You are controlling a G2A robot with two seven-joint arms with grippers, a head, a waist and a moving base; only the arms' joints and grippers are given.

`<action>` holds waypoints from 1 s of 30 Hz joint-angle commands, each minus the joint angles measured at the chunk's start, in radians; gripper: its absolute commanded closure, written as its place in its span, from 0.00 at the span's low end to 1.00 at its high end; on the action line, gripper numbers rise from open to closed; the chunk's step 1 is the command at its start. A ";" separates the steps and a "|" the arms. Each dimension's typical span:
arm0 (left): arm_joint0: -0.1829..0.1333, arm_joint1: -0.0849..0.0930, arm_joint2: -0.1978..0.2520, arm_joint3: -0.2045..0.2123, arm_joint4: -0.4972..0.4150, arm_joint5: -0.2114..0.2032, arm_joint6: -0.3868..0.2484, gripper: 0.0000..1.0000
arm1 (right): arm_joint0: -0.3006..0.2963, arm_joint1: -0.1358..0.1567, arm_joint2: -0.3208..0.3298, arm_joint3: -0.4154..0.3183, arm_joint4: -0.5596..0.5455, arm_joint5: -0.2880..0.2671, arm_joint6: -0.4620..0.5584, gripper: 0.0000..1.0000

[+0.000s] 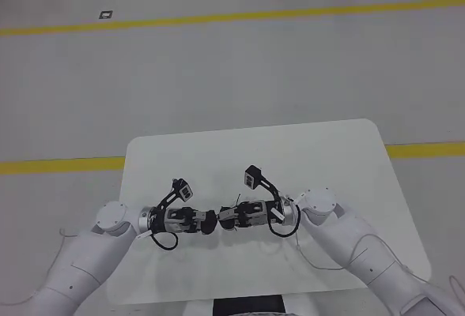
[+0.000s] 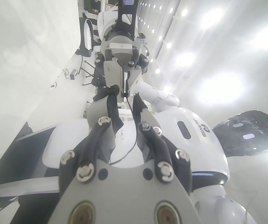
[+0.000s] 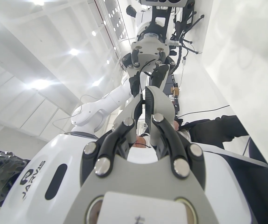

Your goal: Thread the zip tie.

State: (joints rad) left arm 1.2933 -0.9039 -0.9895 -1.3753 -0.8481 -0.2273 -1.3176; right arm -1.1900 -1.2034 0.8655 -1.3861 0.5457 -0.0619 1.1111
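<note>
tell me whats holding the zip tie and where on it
The right gripper pinches the zip tie near one end; which end cannot be told. The rest runs loose between the open fingers of the left gripper.

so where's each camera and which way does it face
Top view: overhead, looking down on the table; left gripper and right gripper tip to tip.
Left wrist view: on the left wrist, facing past its own fingers at the right gripper.
Right wrist view: on the right wrist, facing past its own fingers at the left gripper.
Both wrist views share the zip tie.
</note>
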 commanded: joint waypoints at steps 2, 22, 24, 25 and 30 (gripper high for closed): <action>0.000 -0.001 0.000 0.001 0.000 -0.001 0.000 0.88 | 0.000 0.000 -0.001 0.001 -0.003 0.004 0.000 1.00; -0.002 -0.004 -0.001 0.003 0.008 0.005 0.001 0.95 | 0.005 -0.001 -0.007 0.007 0.002 0.008 0.015 1.00; -0.002 -0.004 -0.001 0.003 0.009 0.006 0.001 0.95 | 0.006 -0.002 -0.008 0.009 0.004 0.007 0.016 1.00; -0.003 -0.004 -0.001 0.003 0.009 0.006 0.001 0.95 | 0.007 -0.002 -0.008 0.009 0.004 0.007 0.017 1.00; -0.004 -0.006 0.002 0.004 0.011 0.007 0.001 0.94 | 0.008 -0.003 -0.010 0.011 0.008 0.006 0.019 1.00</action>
State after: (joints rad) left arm 1.2894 -0.9094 -0.9878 -1.3718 -0.8372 -0.2201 -1.3163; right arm -1.1820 -1.2058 0.8561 -1.3751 0.5529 -0.0559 1.1299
